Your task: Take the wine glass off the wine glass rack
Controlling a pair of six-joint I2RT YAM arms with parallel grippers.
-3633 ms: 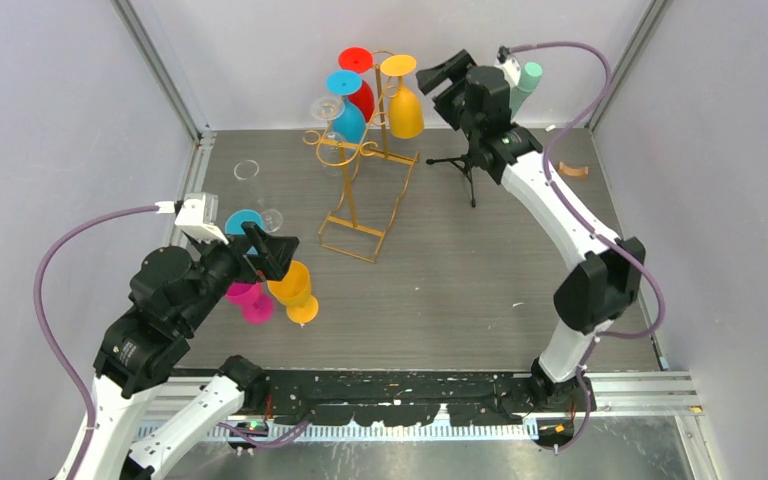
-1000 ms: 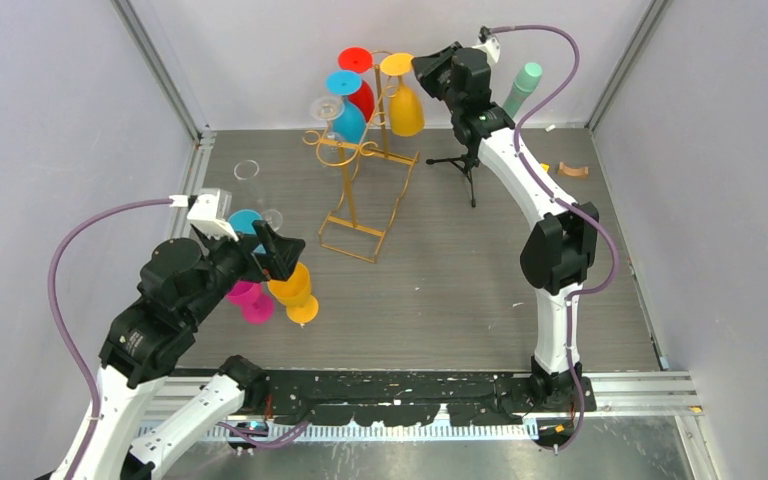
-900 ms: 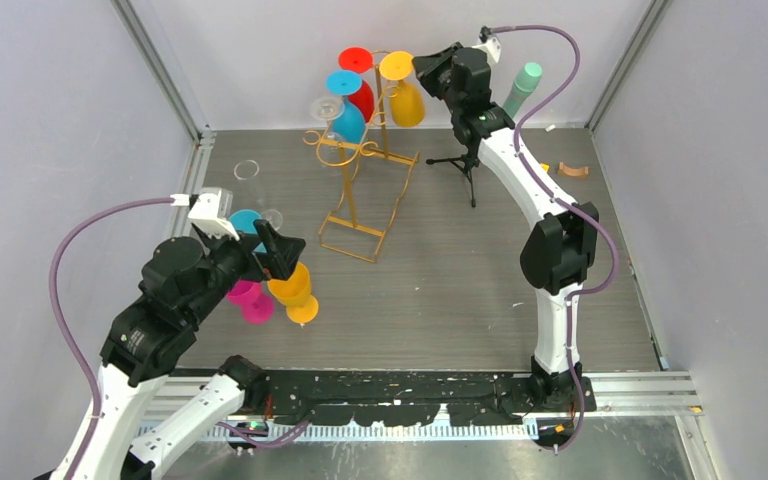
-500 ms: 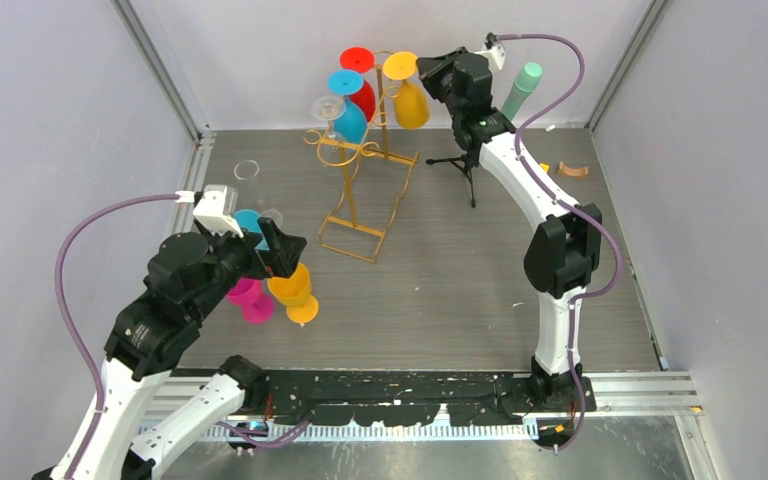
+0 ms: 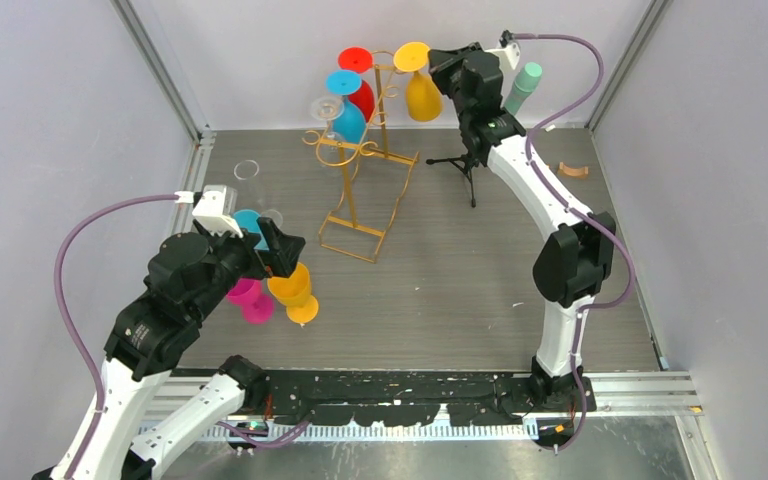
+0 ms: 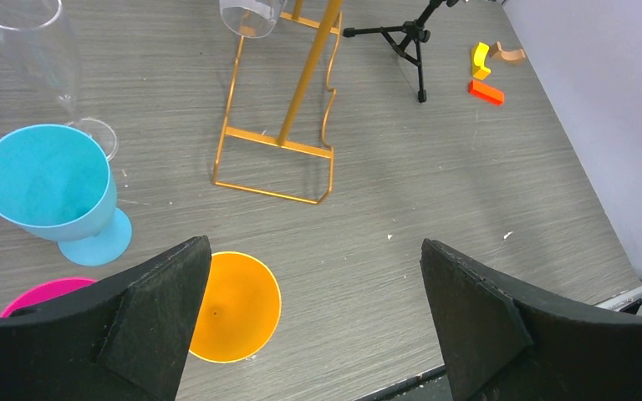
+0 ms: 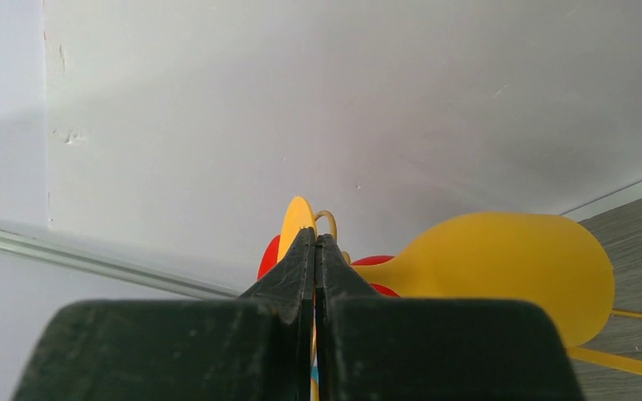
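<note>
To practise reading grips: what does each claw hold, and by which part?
Right claw pinches the yellow wine glass by the rim of its foot. Left claw is open, empty.

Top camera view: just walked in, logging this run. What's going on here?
The right gripper is shut on the foot of the yellow wine glass, holding it tilted by the top of the wine glass rack; whether it has cleared the hook is unclear. The red glass, hanging blue glass and clear glass are on the rack. The left gripper hovers open above the standing blue glass, orange glass and pink glass.
</note>
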